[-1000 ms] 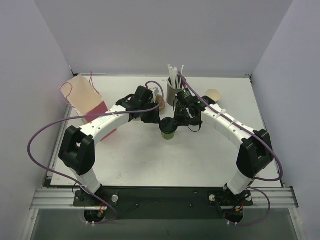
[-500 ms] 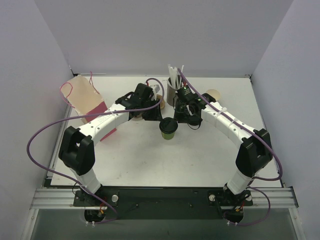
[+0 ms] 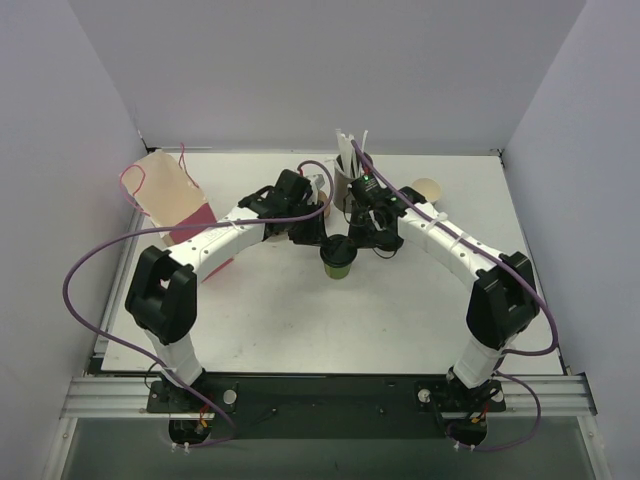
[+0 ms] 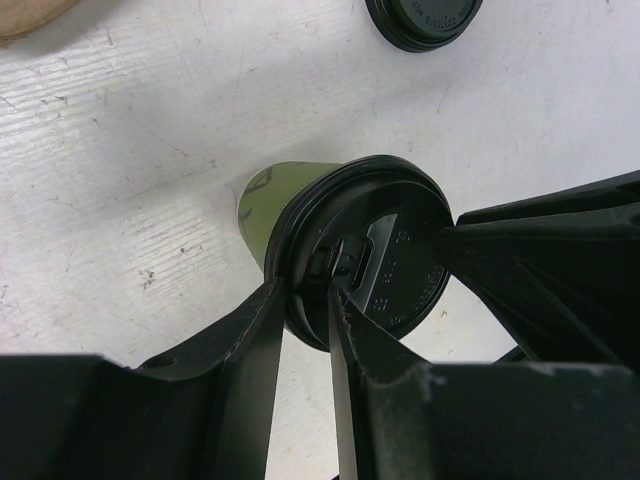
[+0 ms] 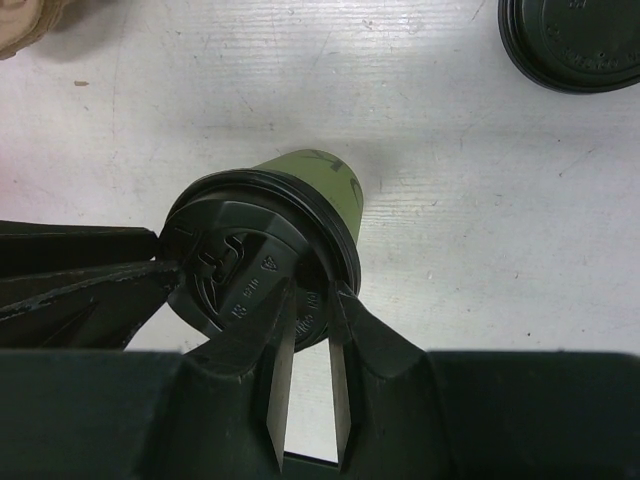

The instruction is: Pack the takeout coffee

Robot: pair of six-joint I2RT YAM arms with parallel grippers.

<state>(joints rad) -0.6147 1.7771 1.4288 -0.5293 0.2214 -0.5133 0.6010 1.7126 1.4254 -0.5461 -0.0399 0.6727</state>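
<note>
We see the small green paper cup [image 4: 262,200] standing on the white table [image 3: 300,320], right between our two pincers and capped by the black round plastic lid [image 4: 400,260]. The left pincer [image 4: 308,292] is resting part open on the lid's rim: one finger sits on the rim by the cup's side, the other lies on the lid's top beside the sip hole, with a narrow gap between them. The right pincer [image 5: 312,297] meets the lid from the opposite side and presses on it the same way, with both part-open fingertips on top. In each wrist view the other pincer's dark fingers reach the far edge of the lid, so the two face each other tip to tip across the cup. We cannot tell whether the lid is pressed fully down all round. A second black round lid [image 5: 570,35] lies flat on the table beyond the right pincer's tips and off to its right, well apart from the cup. A grey cylinder of white straws [image 3: 347,183] stands just beyond the right pincer, and a beige and pink bag with thin cord handles [image 3: 172,205] stands well off to the left of the left pincer
</note>
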